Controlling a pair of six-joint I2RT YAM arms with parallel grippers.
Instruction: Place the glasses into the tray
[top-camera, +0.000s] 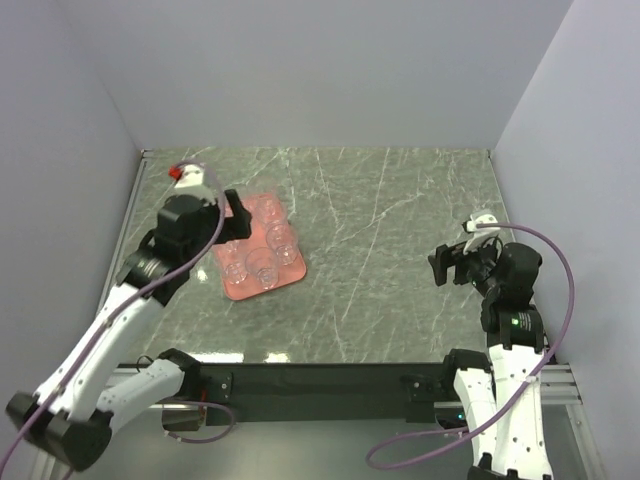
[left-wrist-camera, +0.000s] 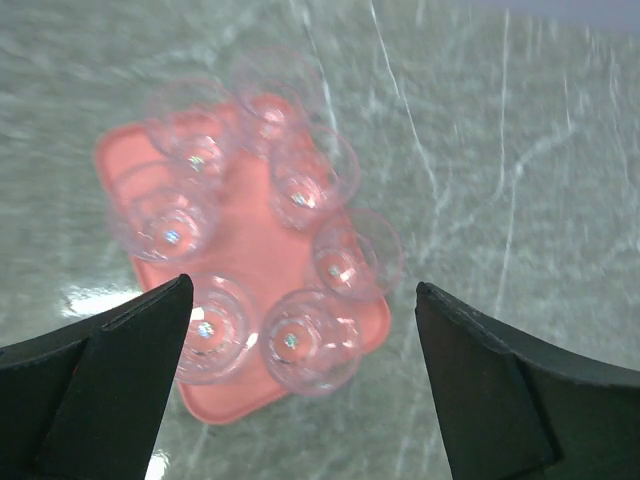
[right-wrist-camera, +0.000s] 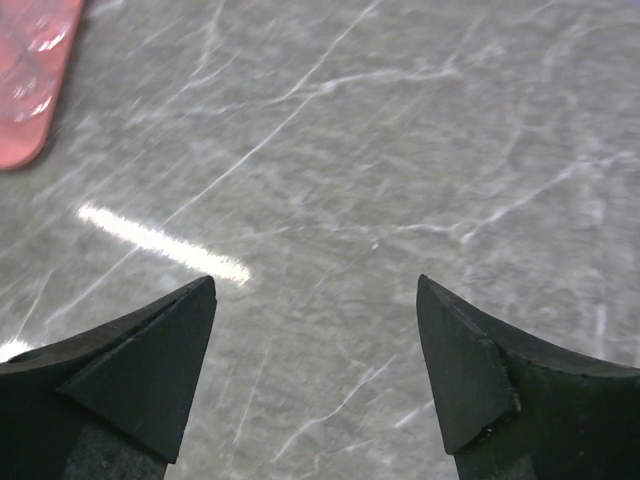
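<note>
The salmon-pink tray (top-camera: 286, 277) lies at the left of the table, also in the left wrist view (left-wrist-camera: 255, 240). Several clear glasses (left-wrist-camera: 302, 183) stand upright on it; in the top view they show faintly (top-camera: 265, 260). My left gripper (left-wrist-camera: 300, 300) is open and empty, held above the tray's far part; in the top view it is over the tray's left part (top-camera: 232, 222). My right gripper (top-camera: 447, 263) is open and empty above bare table at the right, seen also in its wrist view (right-wrist-camera: 315, 290). A corner of the tray (right-wrist-camera: 30, 80) shows there at top left.
Grey marble-patterned table top (top-camera: 380, 220) with white walls on three sides. A black rail (top-camera: 330, 380) runs along the near edge between the arm bases.
</note>
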